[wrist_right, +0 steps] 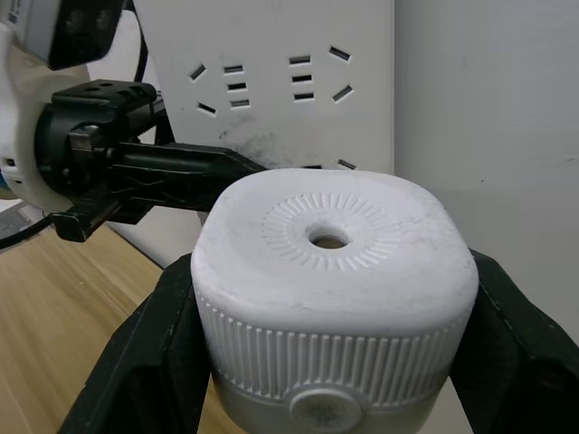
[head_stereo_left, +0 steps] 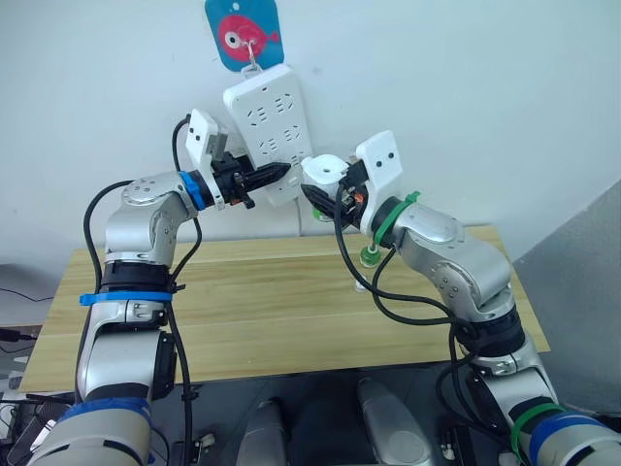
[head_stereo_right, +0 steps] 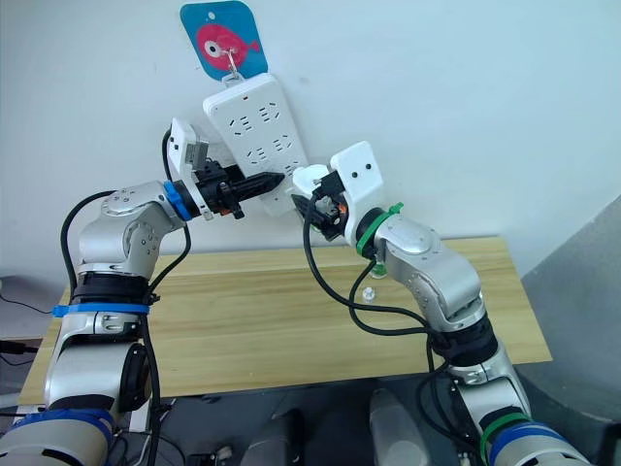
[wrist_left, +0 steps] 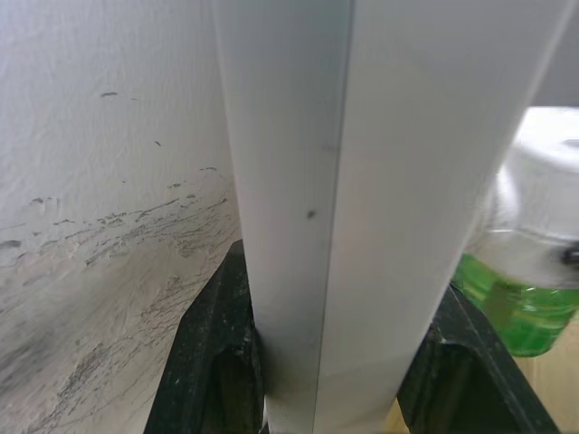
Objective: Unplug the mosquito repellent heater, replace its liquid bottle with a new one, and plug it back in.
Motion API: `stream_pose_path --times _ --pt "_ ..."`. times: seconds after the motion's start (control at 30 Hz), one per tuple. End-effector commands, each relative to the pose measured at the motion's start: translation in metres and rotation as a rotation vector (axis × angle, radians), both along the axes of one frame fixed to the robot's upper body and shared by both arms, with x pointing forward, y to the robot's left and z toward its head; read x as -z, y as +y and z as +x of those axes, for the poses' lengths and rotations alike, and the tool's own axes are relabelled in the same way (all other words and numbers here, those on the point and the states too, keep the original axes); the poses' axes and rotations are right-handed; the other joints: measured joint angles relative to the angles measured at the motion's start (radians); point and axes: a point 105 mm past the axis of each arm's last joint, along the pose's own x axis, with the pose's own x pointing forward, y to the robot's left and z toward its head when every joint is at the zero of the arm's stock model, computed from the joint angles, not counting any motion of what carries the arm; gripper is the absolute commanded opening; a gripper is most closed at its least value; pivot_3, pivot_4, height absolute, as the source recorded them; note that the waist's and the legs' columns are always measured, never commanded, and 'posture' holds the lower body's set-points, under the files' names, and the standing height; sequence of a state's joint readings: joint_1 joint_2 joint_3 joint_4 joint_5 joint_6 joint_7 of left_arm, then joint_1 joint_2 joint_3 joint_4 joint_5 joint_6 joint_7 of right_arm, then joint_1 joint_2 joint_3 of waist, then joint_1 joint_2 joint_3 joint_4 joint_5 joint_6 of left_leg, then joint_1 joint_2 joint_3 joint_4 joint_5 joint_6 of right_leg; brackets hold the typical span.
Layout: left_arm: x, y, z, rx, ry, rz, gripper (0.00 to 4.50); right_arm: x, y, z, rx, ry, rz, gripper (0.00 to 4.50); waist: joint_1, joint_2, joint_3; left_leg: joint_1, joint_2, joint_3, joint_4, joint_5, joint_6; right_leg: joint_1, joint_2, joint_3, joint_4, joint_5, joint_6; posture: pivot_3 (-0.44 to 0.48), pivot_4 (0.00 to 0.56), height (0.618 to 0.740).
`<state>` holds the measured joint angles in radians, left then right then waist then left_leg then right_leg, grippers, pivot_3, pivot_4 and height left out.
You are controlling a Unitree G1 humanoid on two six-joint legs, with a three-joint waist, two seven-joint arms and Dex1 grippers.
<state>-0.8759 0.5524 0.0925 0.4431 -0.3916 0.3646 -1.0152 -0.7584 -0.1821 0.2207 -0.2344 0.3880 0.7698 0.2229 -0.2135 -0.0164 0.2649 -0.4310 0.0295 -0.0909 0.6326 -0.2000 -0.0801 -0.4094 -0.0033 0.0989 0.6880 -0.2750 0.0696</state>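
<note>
From where I'm sitting, my right gripper (wrist_right: 330, 298) has its two black fingers clamped on either side of the mosquito repellent heater (head_stereo_left: 325, 170), holding it up in the air right beside the lower end of the white power strip (head_stereo_left: 267, 121) that hangs on the wall under a blue fish hook (head_stereo_left: 243, 34). My left gripper (head_stereo_left: 275, 175) is pinching the lower edge of that strip, one finger on each face, and its wrist view catches green liquid under the heater's white body. One small green bottle (head_stereo_left: 370, 256) sits on the wooden table (head_stereo_left: 262, 320) below my right arm, near the back edge.
</note>
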Motion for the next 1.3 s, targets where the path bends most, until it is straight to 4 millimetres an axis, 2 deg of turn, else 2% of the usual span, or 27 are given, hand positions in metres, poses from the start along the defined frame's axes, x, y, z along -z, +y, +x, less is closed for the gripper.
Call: stream_pose_path --times 0.03,0.47,1.0,1.3 --pt "0.001 0.007 0.000 -0.028 0.007 0.001 1.33 -0.018 0.010 -0.007 -0.043 -0.074 0.029 3.00 0.000 0.000 0.000 0.000 0.000 0.000 0.000 0.000 0.000 0.000 0.000 0.000 0.000 0.000 0.000 -0.254 0.211 0.740" --pt "0.002 0.006 -0.003 -0.014 0.016 0.000 1.33 -0.026 0.015 0.001 -0.020 -0.089 0.090 3.00 -0.009 0.000 0.000 0.000 0.000 -0.001 0.000 0.000 -0.001 -0.001 0.000 0.000 0.003 0.000 0.000 -0.254 0.211 0.740" --pt "0.000 0.006 -0.003 -0.013 0.017 -0.011 1.33 -0.027 0.022 -0.005 -0.050 -0.095 0.118 3.00 -0.009 0.000 0.000 0.001 0.000 -0.001 0.000 0.001 -0.001 -0.002 0.000 0.000 0.006 0.000 0.000 -0.256 0.214 0.740" --pt "0.000 -0.003 -0.014 0.072 0.059 -0.046 1.33 -0.023 0.033 0.008 -0.045 -0.057 0.120 3.00 -0.017 0.000 0.000 0.001 0.000 -0.001 0.000 0.001 -0.001 -0.002 0.000 0.000 0.006 0.000 0.000 -0.263 0.214 0.740"
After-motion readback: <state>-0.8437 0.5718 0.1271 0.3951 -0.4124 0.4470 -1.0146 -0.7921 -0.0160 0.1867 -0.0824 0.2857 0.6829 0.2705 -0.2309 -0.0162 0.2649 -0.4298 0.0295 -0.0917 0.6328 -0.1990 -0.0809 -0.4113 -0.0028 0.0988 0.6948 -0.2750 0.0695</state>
